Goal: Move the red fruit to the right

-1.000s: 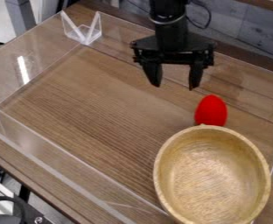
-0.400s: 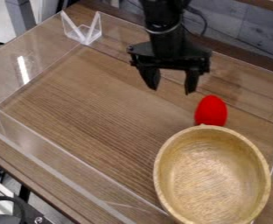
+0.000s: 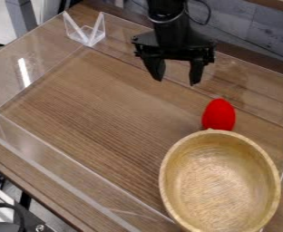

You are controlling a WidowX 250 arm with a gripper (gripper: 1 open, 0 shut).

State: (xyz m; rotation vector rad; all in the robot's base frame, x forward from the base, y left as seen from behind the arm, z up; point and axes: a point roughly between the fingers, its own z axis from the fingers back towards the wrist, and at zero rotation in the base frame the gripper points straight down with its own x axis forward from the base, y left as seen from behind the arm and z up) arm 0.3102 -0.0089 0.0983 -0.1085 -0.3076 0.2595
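The red fruit [image 3: 218,115] is a small red oval lying on the wooden table at the right, just behind the rim of the wooden bowl [image 3: 219,184]. My gripper [image 3: 177,73] hangs from the black arm above the table's back middle, up and to the left of the fruit and clear of it. Its black fingers [image 3: 159,69] are spread apart and hold nothing.
A clear plastic wall [image 3: 35,63] runs around the table's left, front and back edges. A small clear stand [image 3: 86,31] sits at the back left corner. The wooden bowl fills the front right corner.
My gripper has moved up and back to the left, away from the red fruit, staying open. The fruit and bowl have not moved.
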